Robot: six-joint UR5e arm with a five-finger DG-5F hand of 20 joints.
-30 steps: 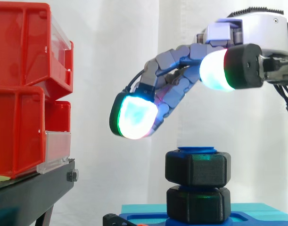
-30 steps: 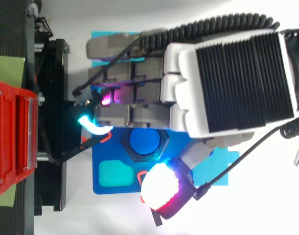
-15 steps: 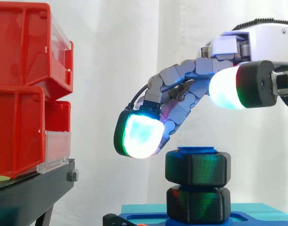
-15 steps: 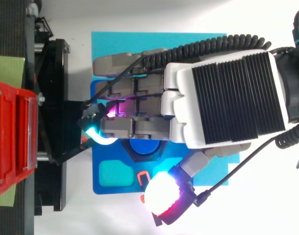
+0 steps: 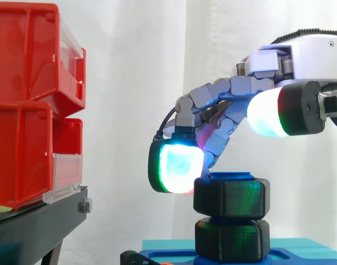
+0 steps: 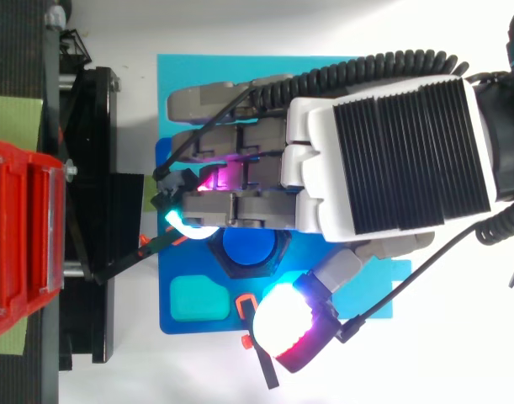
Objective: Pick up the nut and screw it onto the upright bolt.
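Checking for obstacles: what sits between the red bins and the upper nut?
In the side view, just a glowing fingertip of the hand, close by the upper nut; leftward to the red bins is bare.

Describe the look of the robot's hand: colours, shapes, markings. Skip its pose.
The hand has a white shell with a black ribbed panel on its back. Its fingers are chains of grey blocky segments. They end in thick rounded pads backed in black: one fingertip glows white-cyan with a green edge, and the thumb's pad glows white with a red-magenta rim.
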